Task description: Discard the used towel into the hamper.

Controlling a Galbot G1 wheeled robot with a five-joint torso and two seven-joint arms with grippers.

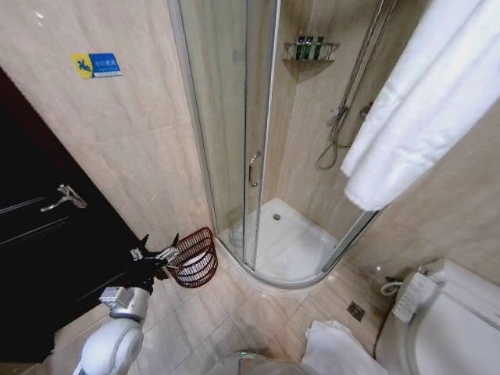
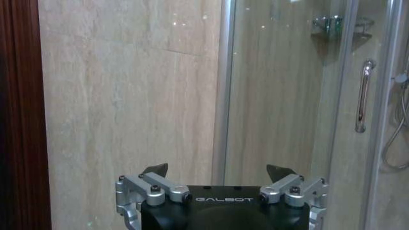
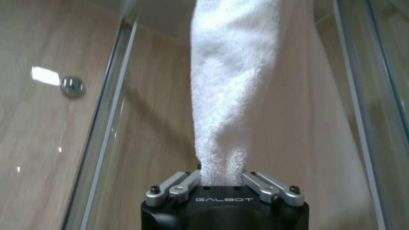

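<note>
The left arm sits nearest, low on the left, its left tool (image 1: 160,251) spread open and holding nothing, hanging just beside the rim of the hamper (image 1: 195,258). That reddish wicker hamper stands on the tiled floor (image 1: 234,312), against the wall by the glass shower door (image 1: 234,133), with something pale inside it. Farther right, the towel (image 1: 422,101) hangs broad and white across the upper right. In the right wrist view the right tool (image 3: 222,181) is clamped on the towel's bunched end. Another white cloth (image 1: 336,351) lies on the floor beside the toilet (image 1: 445,328).
</note>
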